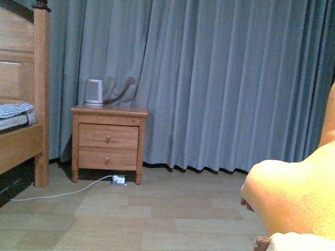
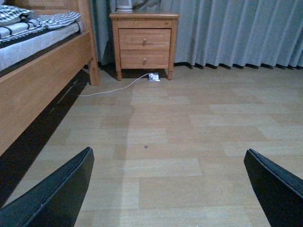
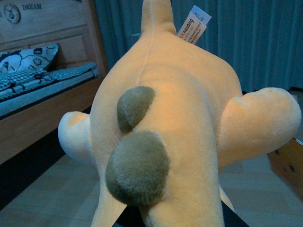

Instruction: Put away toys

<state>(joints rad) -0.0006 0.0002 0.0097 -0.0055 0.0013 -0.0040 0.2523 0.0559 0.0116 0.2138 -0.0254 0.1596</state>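
I find the plush toy (image 3: 165, 118) aloft at my right claw (image 3: 175, 221), apparently clamped between its jaws, long axis running away from the wrist toward the curtain (image 3: 255, 42); my left claw (image 2: 168, 152) hangs wide and empty over the floor (image 2: 189, 118), farther off

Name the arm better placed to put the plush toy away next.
Right. The plush toy sits close against the right hand, apparently gripped and off the floor. The left hand is open over bare floor, holding nothing.
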